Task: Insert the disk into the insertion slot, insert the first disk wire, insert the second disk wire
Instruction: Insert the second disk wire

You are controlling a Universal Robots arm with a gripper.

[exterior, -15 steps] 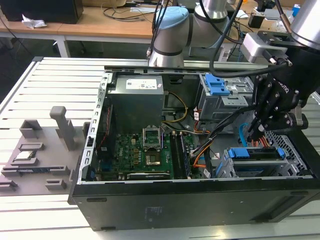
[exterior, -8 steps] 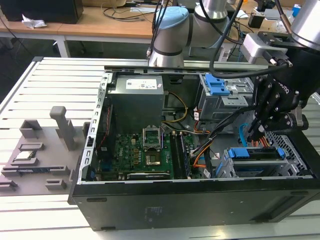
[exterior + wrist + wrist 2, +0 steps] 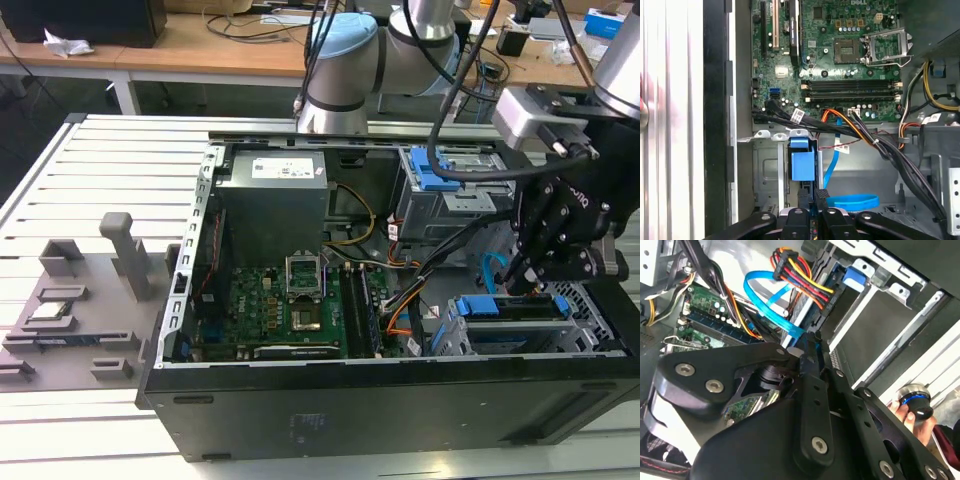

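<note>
Slatted table; pincer above disk; print unreadable.

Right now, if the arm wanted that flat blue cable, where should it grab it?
Probably on the straight stretch of the blue cable near the gripper, not on its loop. It is a thin flat band, so pinch across its two flat faces, coming in through the open side of the case. The loop would likely just bend away.
</note>
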